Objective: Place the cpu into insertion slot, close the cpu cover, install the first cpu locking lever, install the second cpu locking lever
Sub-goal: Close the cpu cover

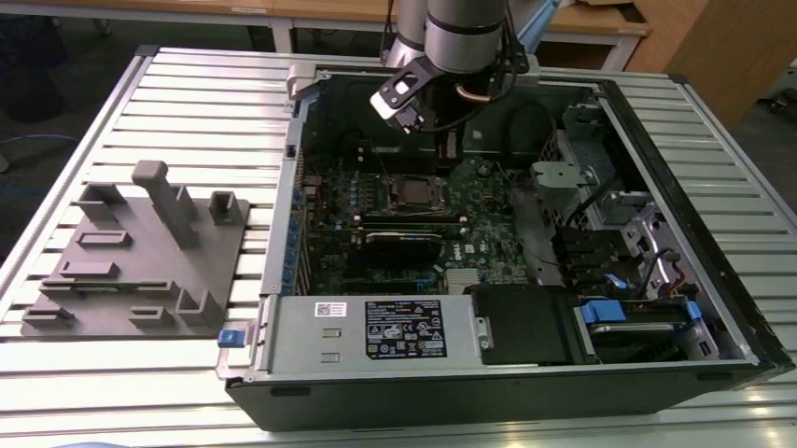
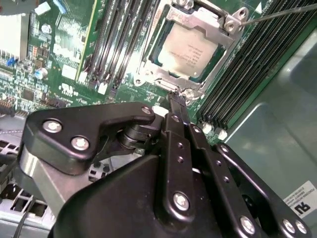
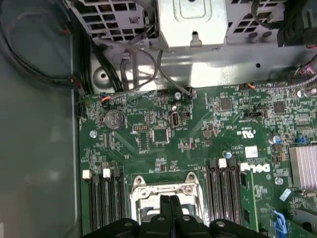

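The cpu (image 2: 189, 49), a silver-grey square, lies in the insertion slot (image 1: 415, 193) on the green motherboard. The cpu cover (image 2: 200, 19) lies flat over it as a metal frame, with the chip showing through its cut-out; the same cover (image 3: 163, 191) appears in the first wrist view. A thin metal lever rod (image 2: 282, 14) runs out from one corner of the socket. My gripper (image 2: 174, 104) is shut, its black fingers pressed together, tips just beside the socket's near corner. Nothing shows between them. The gripper (image 3: 169, 206) hangs over the socket's edge.
Black memory slots (image 2: 119, 39) flank the socket on both sides. The arm (image 1: 461, 37) reaches into the open case from the back. A grey fixture (image 1: 137, 261) sits on the slatted table at the exterior view's left. The power supply (image 1: 373, 331) and a metal drive cage (image 3: 193, 22) border the board.
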Motion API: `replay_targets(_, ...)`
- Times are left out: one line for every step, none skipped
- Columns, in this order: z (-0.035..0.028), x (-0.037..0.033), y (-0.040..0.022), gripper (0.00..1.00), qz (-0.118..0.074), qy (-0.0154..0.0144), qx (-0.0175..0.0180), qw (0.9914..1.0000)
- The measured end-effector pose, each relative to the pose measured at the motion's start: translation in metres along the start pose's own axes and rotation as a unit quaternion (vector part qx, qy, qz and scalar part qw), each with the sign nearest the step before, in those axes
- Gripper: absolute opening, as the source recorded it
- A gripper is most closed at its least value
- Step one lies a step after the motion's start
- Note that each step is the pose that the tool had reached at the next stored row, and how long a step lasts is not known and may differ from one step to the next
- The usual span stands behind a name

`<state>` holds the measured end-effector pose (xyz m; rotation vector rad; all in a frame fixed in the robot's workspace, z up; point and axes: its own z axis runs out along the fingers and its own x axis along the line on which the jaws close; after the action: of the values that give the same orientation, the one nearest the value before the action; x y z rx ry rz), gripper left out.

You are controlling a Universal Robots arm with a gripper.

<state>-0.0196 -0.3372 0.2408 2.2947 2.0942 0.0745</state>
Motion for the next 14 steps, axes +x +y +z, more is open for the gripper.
replay_targets(0.0003,0.0000,0.0000,0.10,0.000,-0.0008,0.0074,0.99997)
replay_targets(0.0005,0.0000,0.0000,0.10,0.000,-0.0017,0.0151,0.99989)
replay_targets(0.0006,0.0000,0.0001,0.10,0.000,-0.0021,0.0187,0.99982)
replay_targets(0.0005,0.0000,0.0000,0.10,0.000,-0.0022,0.0193,0.99981)
replay_targets(0.0005,0.0000,0.0000,0.10,0.000,-0.0023,0.0198,0.99980)
replay_targets(0.0005,0.0000,0.0001,0.10,0.000,-0.0023,0.0203,0.99979)
replay_targets(0.0006,0.0000,0.0000,0.10,0.000,-0.0022,0.0203,0.99979)
replay_targets(0.0008,0.0000,-0.0005,0.10,0.000,-0.0021,0.0203,0.99979)
replay_targets(0.0011,-0.0002,-0.0024,0.10,0.000,-0.0021,0.0202,0.99979)
replay_targets(0.0013,-0.0004,-0.0047,0.10,0.000,-0.0021,0.0202,0.99979)
replay_targets(0.0016,-0.0006,-0.0072,0.10,0.000,-0.0022,0.0202,0.99979)
replay_targets(0.0019,-0.0009,-0.0101,0.10,0.000,-0.0022,0.0202,0.99979)
replay_targets(0.0021,-0.0012,-0.0128,0.10,0.000,-0.0022,0.0201,0.99980)
replay_targets(0.0025,-0.0014,-0.0153,0.10,0.000,-0.0022,0.0201,0.99980)
